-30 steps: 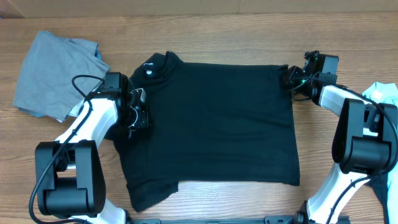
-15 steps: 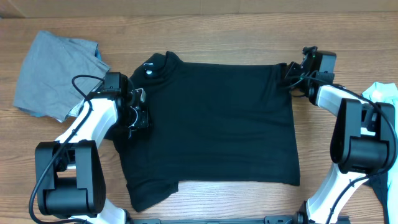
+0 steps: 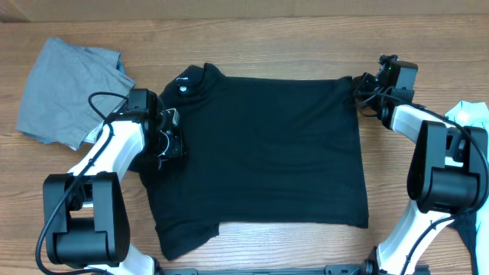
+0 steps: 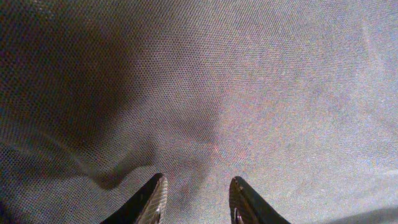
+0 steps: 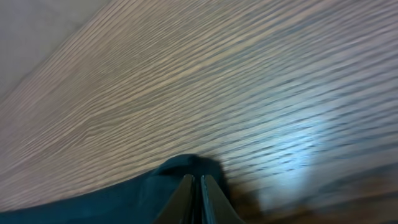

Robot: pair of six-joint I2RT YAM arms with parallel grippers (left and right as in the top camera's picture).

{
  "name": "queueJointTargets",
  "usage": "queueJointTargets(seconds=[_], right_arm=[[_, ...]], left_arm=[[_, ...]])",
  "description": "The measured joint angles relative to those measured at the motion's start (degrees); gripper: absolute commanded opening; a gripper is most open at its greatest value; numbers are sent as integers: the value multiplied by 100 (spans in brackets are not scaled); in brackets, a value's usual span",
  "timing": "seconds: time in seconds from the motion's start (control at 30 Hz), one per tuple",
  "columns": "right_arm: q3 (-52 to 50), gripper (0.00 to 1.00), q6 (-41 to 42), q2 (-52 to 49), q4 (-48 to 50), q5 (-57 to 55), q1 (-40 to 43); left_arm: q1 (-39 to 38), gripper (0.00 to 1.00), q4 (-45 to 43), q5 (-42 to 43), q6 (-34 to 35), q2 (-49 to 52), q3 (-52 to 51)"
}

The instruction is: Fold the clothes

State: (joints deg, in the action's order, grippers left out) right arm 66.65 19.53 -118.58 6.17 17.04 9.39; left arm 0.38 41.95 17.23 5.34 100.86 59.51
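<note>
Right gripper [image 5: 194, 180] just pinched shut, seemingly on a corner of the black shirt [image 3: 260, 145] by the table's [image 3: 267, 46] far edge, fold-ready; left gripper [image 4: 199, 182] open.

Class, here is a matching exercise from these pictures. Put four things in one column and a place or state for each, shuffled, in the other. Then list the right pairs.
Things
1. black shirt
2. grey garment
3. light-blue garment
4. right claw

Places or states
A. at the right edge of the overhead view
B. shut on a corner of dark cloth
C. spread out in the middle
D. rumpled at the far left

Pairs: 1-C, 2-D, 3-A, 4-B
</note>
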Motion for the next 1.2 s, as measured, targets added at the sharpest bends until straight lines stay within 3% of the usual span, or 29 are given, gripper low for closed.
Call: queueJointTargets(seconds=[0.17, 0.33, 0.6, 0.87, 0.93, 1.0, 1.03, 1.2], right_arm=[[0, 14, 46, 0, 22, -96, 221], [9, 44, 107, 0, -210, 149, 363], [9, 49, -455, 0, -739, 654, 212], [9, 41, -852, 0, -833, 1010, 17], [9, 34, -916, 0, -835, 1128, 26], [9, 15, -984, 0, -839, 1207, 28], [9, 10, -999, 0, -852, 1244, 33], [9, 4, -999, 0, -850, 1314, 63]], left_arm=[[0, 37, -9, 0, 0, 0, 0], [0, 38, -46, 2, 0, 0, 0], [0, 38, -136, 15, 0, 0, 0], [0, 38, -133, 17, 0, 0, 0], [0, 38, -133, 17, 0, 0, 0], [0, 38, -133, 17, 0, 0, 0], [0, 38, -133, 17, 0, 0, 0], [0, 38, -131, 17, 0, 0, 0]])
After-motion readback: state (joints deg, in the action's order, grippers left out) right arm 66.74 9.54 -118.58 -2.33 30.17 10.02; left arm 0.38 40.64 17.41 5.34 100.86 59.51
